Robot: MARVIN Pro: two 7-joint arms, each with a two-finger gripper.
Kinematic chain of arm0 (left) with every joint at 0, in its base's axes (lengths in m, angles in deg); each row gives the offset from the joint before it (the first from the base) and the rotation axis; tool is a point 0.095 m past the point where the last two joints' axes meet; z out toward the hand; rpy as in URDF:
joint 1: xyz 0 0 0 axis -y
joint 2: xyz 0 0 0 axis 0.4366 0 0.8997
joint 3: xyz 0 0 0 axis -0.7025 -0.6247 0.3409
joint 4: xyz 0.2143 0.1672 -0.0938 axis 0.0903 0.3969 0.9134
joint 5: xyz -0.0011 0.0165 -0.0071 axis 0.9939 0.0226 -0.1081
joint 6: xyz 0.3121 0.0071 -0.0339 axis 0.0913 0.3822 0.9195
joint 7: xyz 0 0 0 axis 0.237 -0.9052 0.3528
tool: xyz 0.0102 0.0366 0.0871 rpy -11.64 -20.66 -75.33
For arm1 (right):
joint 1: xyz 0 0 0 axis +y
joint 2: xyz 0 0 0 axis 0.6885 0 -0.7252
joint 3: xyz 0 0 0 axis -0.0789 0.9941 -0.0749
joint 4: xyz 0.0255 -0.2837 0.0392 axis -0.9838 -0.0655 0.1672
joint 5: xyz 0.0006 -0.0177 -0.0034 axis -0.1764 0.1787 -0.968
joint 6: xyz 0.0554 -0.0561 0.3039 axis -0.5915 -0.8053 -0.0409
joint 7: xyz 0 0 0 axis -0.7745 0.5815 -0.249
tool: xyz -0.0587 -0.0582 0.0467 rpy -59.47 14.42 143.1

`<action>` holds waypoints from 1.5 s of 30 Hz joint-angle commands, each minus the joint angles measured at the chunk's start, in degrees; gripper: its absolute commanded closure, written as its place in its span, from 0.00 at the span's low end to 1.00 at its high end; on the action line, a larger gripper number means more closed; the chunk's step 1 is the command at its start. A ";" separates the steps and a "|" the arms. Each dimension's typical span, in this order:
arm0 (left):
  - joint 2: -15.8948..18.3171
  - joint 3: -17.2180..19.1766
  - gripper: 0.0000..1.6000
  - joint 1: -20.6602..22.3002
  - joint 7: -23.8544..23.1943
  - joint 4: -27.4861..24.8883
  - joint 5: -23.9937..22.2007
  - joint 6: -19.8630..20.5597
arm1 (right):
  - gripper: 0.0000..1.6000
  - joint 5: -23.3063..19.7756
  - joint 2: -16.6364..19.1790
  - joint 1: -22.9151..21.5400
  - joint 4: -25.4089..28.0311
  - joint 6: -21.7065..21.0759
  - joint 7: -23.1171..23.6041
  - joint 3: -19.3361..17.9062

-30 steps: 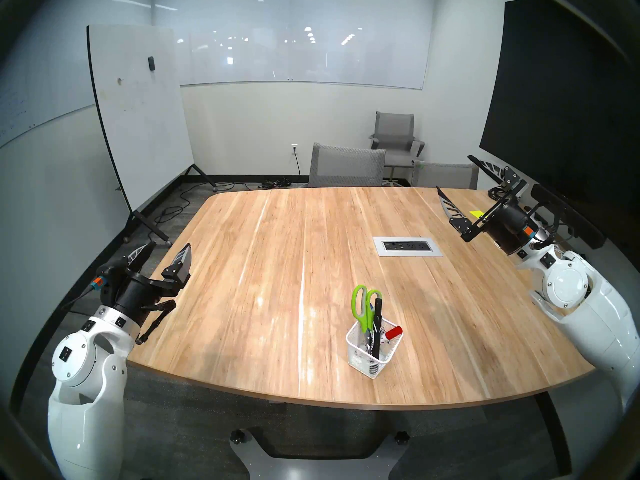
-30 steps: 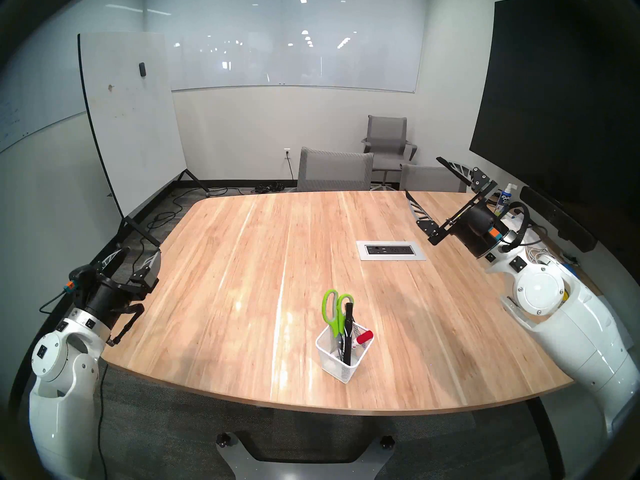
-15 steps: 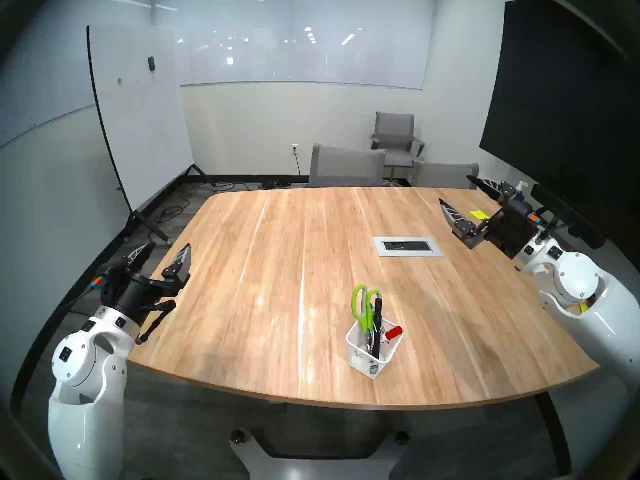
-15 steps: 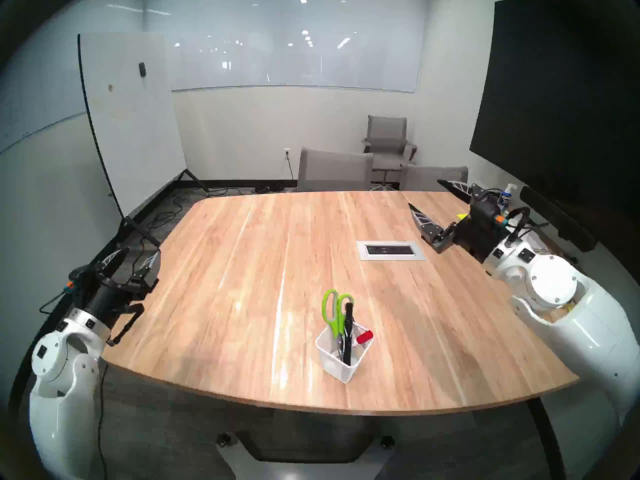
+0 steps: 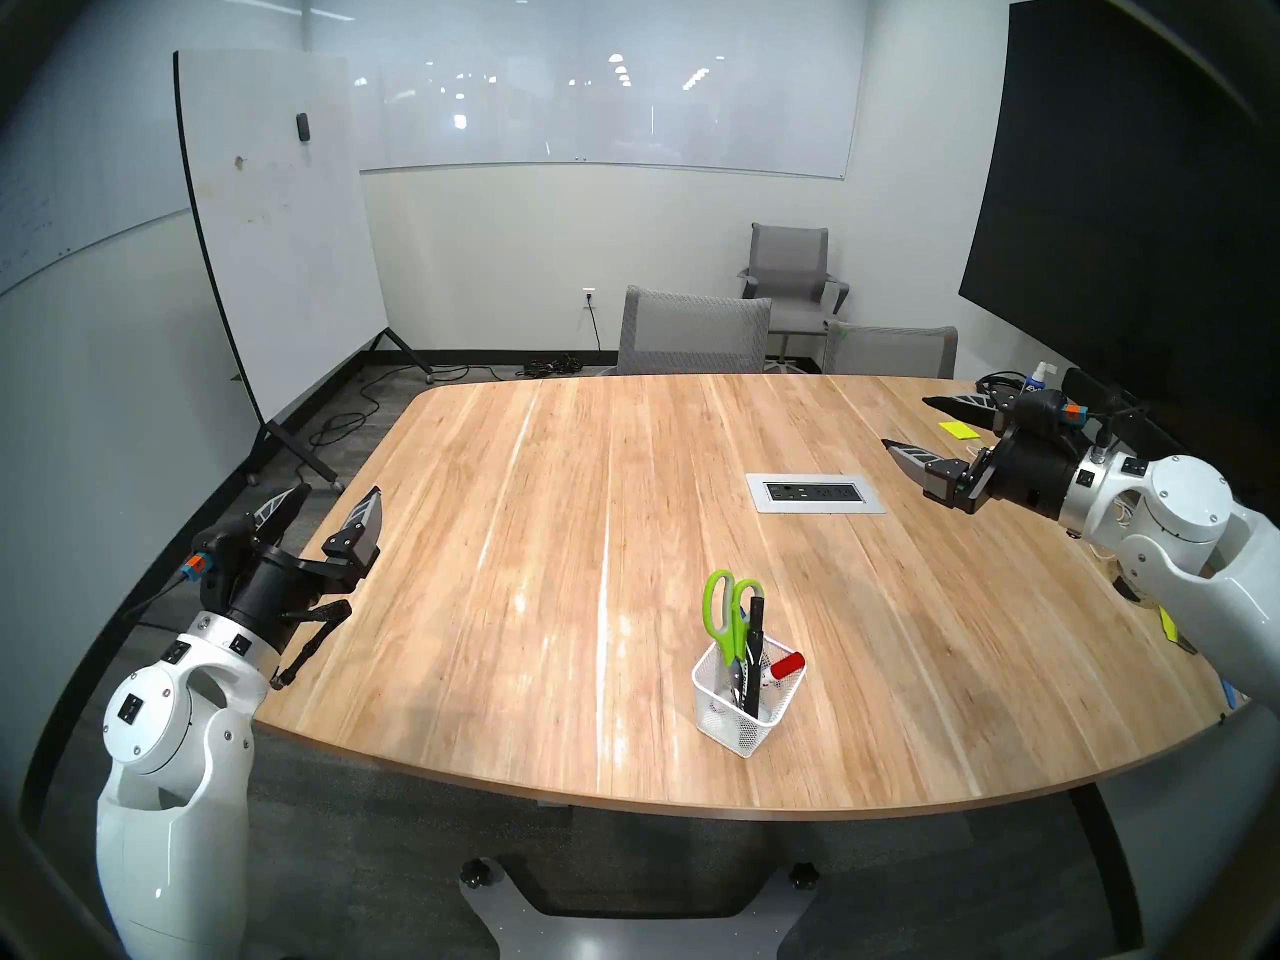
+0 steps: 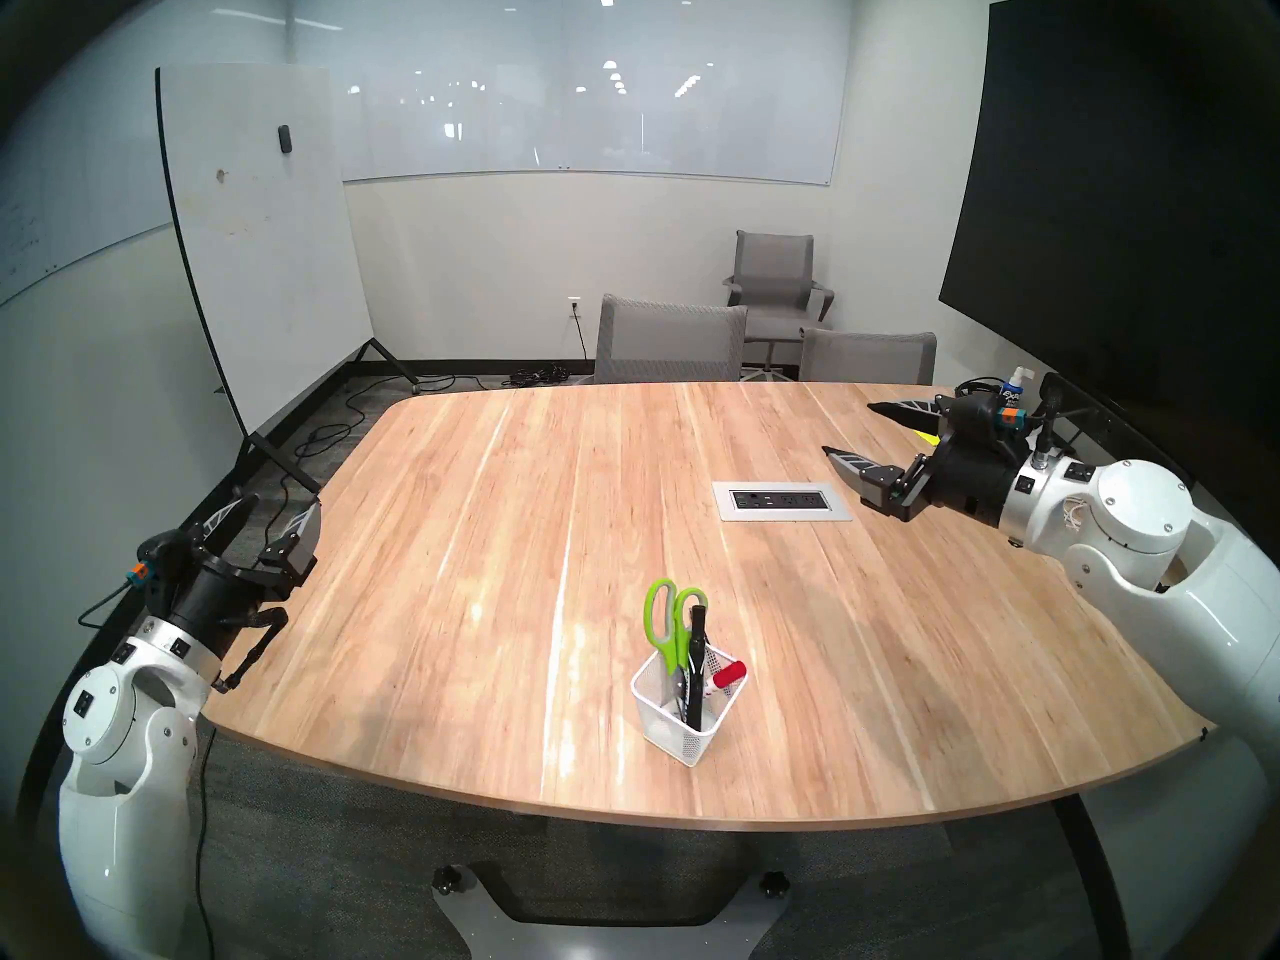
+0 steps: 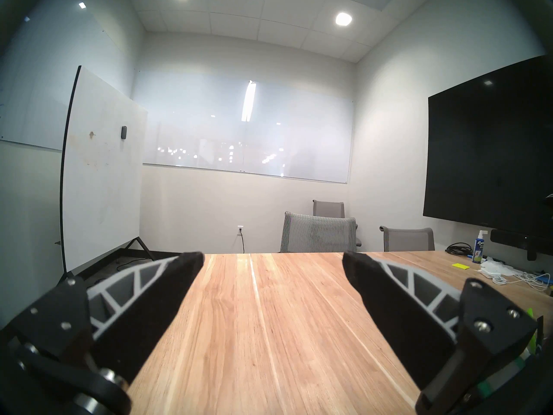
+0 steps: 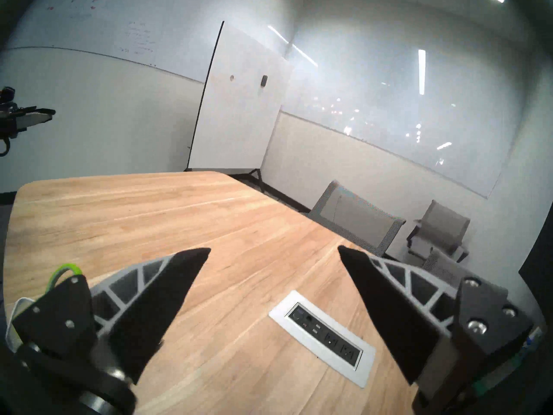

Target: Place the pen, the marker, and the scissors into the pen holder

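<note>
Scissors with lime-green plastic handle loops [image 5: 729,616] stood, blades down, in the small white wire-mesh pen holder [image 5: 720,718] near the front edge of your wooden desk [image 5: 554,522].
Beside them in the holder you had a thick black marker [image 5: 753,650] and a red-capped marker [image 5: 786,665]; the slim blue pen was mostly hidden behind them, so you could not confirm it. Since a second before, your right pincer [image 5: 913,422] had rolled from tilted to nearly level, drawn back well clear of the holder, jaws spread and empty. Your left pincer [image 5: 336,501] hung released at the desk's left edge, unmoved. With the scissors and markers in the holder, the task looked finished.
</note>
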 commanded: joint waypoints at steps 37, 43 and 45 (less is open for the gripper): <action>-0.69 0.48 0.00 0.23 -0.32 -1.52 0.34 0.88 | 0.00 1.14 -5.07 -6.12 -3.81 -4.22 3.24 18.08; -0.78 0.51 0.00 0.27 -0.40 -1.52 0.41 0.92 | 0.00 3.00 -6.93 -6.65 -5.10 -3.77 3.40 20.30; -0.81 0.52 0.00 0.29 -0.43 -1.52 0.43 0.93 | 0.00 3.48 -7.56 -6.76 -5.46 -3.65 3.49 21.10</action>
